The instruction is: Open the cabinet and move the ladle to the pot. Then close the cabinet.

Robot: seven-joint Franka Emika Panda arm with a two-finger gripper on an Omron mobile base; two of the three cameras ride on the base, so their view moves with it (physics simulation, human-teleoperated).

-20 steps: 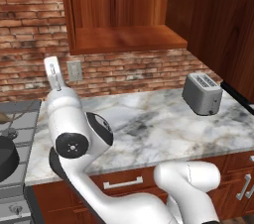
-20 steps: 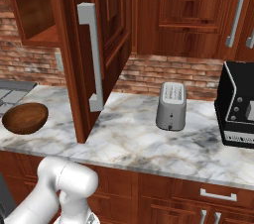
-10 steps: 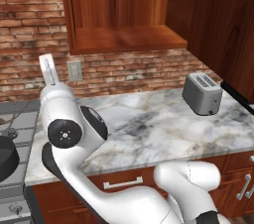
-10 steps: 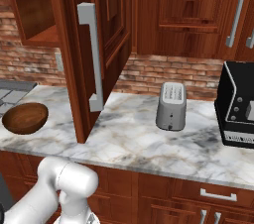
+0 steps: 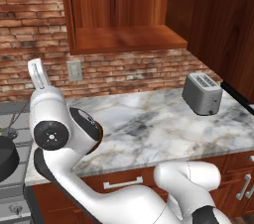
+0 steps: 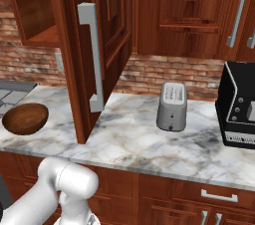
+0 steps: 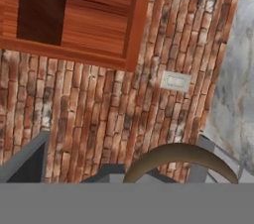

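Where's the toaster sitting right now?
The toaster stands upright on the marble counter by the brick wall, between the open cabinet door and the black appliance; it's far right in the left base view.

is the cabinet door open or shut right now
Open: the cabinet door stands swung out over the counter, handle facing the camera, bare shelf exposed.

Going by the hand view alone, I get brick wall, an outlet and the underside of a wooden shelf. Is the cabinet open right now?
Observer: Yes. In the right base view the cabinet door stands swung out over the counter.
Operator: What sits on that counter?
Observer: A wooden bowl left of the door and a toaster right of it.
Operator: Any sign of the pot?
Observer: A dark round shape, cut off at the left edge of the left base view, is probably it.
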